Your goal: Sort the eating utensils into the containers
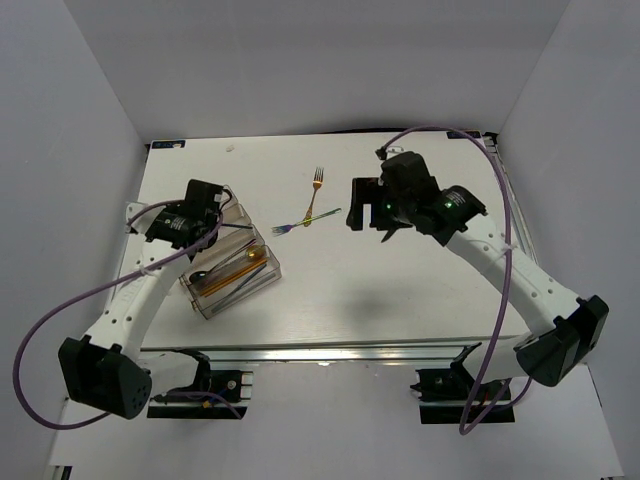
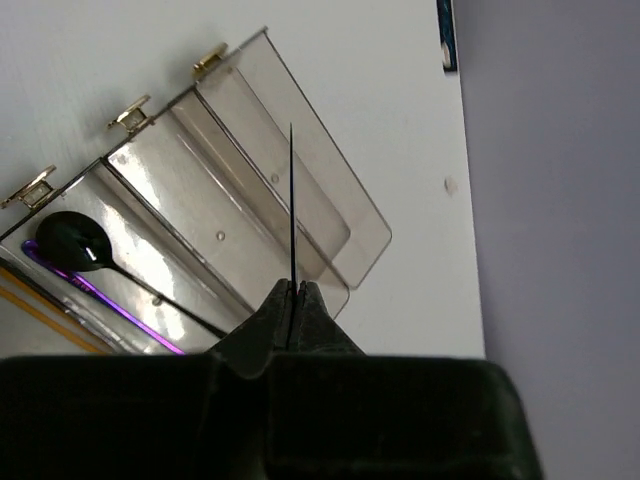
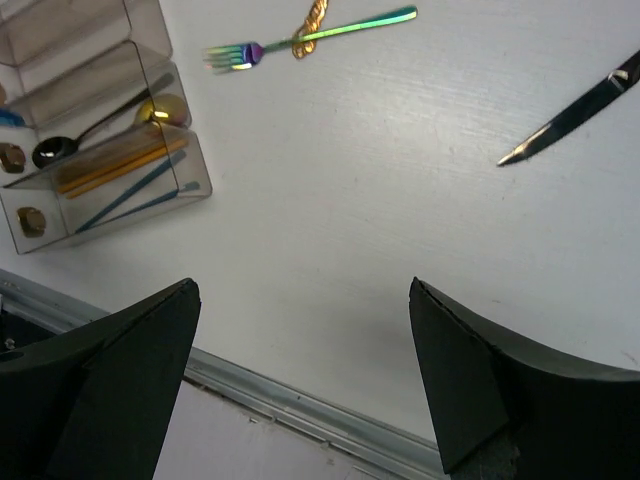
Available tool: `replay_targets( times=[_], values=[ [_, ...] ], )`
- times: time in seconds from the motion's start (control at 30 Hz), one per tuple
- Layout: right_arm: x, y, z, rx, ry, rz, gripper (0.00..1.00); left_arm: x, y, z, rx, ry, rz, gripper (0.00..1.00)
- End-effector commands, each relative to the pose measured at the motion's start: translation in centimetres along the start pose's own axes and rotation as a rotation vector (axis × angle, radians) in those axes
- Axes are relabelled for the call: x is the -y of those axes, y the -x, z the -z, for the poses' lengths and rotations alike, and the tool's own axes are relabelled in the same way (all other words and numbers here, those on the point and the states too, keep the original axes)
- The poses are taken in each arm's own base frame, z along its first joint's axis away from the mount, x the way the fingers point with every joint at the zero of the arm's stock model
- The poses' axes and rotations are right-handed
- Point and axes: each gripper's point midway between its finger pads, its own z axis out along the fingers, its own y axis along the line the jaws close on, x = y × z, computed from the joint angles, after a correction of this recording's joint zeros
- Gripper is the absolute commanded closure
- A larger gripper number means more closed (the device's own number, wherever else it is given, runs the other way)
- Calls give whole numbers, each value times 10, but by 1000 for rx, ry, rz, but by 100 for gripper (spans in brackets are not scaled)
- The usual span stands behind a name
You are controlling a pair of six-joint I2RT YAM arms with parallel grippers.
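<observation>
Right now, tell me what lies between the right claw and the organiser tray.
The iridescent fork lies on the table between the right claw and the organiser tray; the top view shows it best.

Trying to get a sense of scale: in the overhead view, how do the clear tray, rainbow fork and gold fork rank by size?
1. Clear tray: plainly largest.
2. Rainbow fork.
3. Gold fork: looks somewhat shorter, but it lies farther from the camera, so the two forks may really match.
</observation>
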Motion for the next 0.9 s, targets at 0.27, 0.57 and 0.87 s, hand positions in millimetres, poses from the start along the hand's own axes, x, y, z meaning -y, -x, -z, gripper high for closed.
replay_targets(
  times=[0.27,0.57,0.87],
  values=[
    [1,-44,9,-110,53,-14,11,-16,-5,-59,177,109,426,100],
    [-4,-56,12,-155,104,21,11,-32,-23,-90,240,123,495,100],
    [2,-70,9,-193,102,57,11,-35,-30,-103,230,125,582,100]
  ],
)
